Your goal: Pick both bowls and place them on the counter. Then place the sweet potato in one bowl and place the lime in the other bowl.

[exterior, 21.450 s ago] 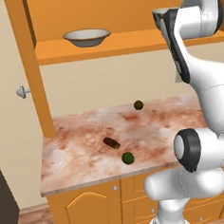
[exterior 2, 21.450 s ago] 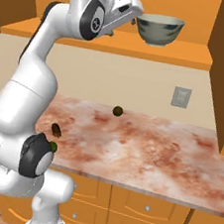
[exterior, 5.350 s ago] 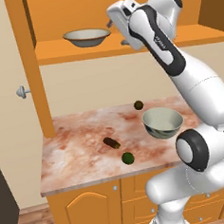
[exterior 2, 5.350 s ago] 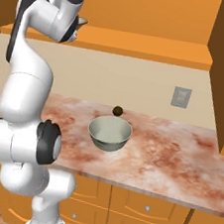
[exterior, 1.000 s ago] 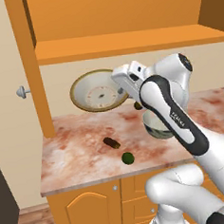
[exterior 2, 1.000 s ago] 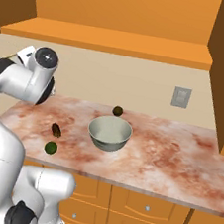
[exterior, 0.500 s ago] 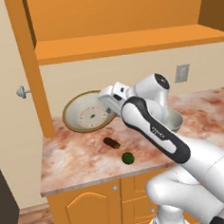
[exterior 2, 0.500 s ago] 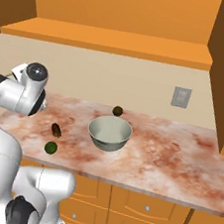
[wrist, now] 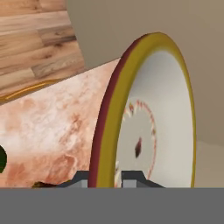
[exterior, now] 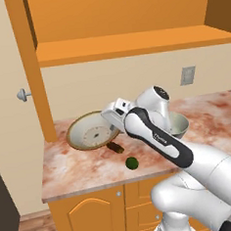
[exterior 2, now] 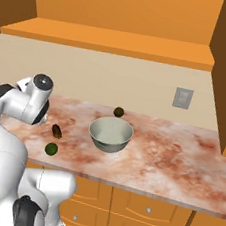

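Nearest the front edge of the counter (exterior: 82, 166) lies the lime (exterior: 132, 162), and just behind it, a little to the left, is the sweet potato (exterior: 115, 147). Behind the sweet potato the gripper (exterior: 113, 118) is clenched on the right rim of the cream bowl (exterior: 91, 131); in the hand view the 2 fingertips (wrist: 132, 176) stand on both sides of this tan rim. The cream bowl is tilted, with its inside turned toward the front, low over the left part of the counter. The grey-green bowl (exterior 2: 110, 134) stands upright on the counter, to the right. Farthest, near the wall, lies a dull olive ball (exterior 2: 118, 112).
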